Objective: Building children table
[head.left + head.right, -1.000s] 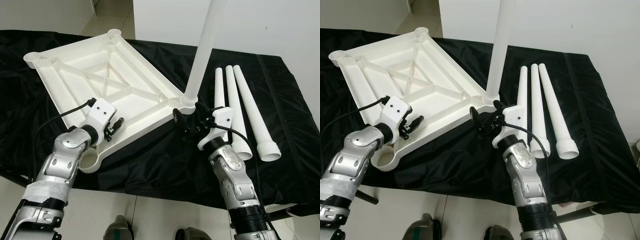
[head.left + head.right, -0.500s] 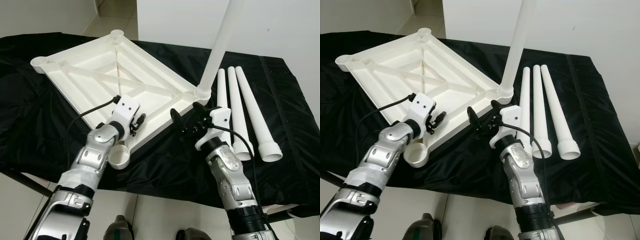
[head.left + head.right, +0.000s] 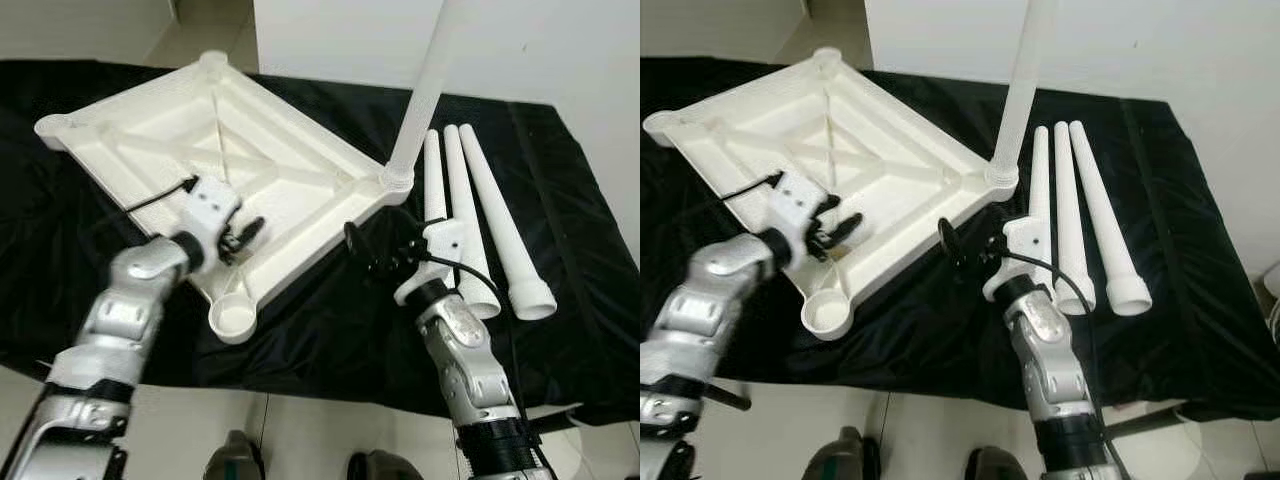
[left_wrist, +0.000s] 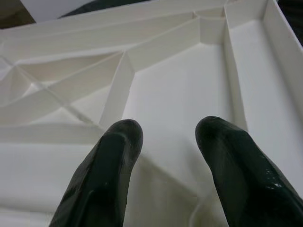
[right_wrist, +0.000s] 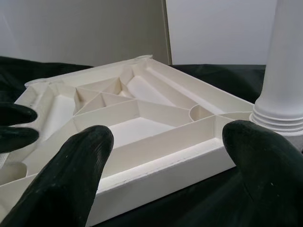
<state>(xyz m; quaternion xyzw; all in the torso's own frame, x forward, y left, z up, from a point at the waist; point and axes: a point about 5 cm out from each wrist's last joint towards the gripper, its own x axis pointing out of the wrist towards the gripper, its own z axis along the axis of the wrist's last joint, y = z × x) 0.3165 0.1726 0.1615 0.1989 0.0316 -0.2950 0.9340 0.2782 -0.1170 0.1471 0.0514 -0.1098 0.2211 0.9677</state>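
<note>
**Upturned tabletop, one leg in, three waiting**

Tabletop (image 3: 215, 175) of white moulded plastic lies upside down on the black-draped worktop (image 3: 560, 200), toward its left half, so the ribbed underside and the round corner sockets face up where legs can be pushed in. That looks like the reason for the whole layout. One tapered leg (image 3: 425, 95) already stands upright in the socket at the corner nearest the middle of the worktop; the empty socket (image 3: 233, 318) at the corner closest to the front edge gapes like a shallow cup.

Three spare legs (image 3: 480, 235) lie side by side on the right half of the worktop, wide threaded ends toward the front edge, narrow ends pointing back, handy for the right arm.

The left pincer (image 3: 243, 232) hovers over the tabletop's near rim, its glossy black fingers (image 4: 106, 170) spread apart and holding nothing, the stiffening ribs visible between them. I would guess it is there to steady the slab. The right pincer (image 3: 377, 255) sits just off the edge below the fitted leg, fingers (image 5: 71, 165) released wide, gripping nothing.

The plastic looks smooth, hard and faintly shiny; the cloth is matte and creased.
</note>
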